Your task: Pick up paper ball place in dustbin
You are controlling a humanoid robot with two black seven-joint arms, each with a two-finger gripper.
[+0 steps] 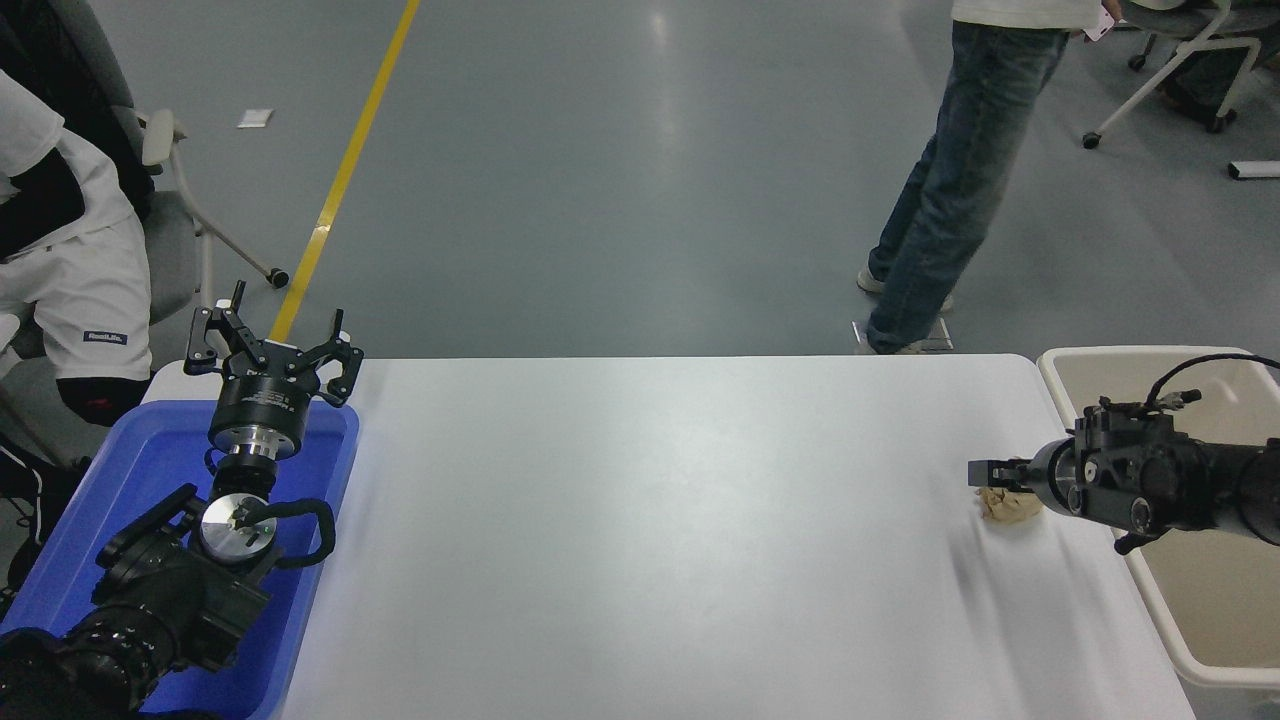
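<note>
The paper ball (1008, 507), a small tan crumpled wad, lies on the white table (650, 520) near its right edge. My right gripper (996, 476) comes in low from the right and sits directly over the ball, covering its upper part. It does not grip the ball. The dustbin (1062, 372), a cream bin with a thick rim, stands just off the table's right edge, under my right arm. My left gripper (270, 350) is open and parked at the lower left.
A blue tray (120, 480) lies under the parked left arm at the table's left end. A person in jeans (950, 200) stands beyond the far right corner. A seated person (60, 250) is at the far left.
</note>
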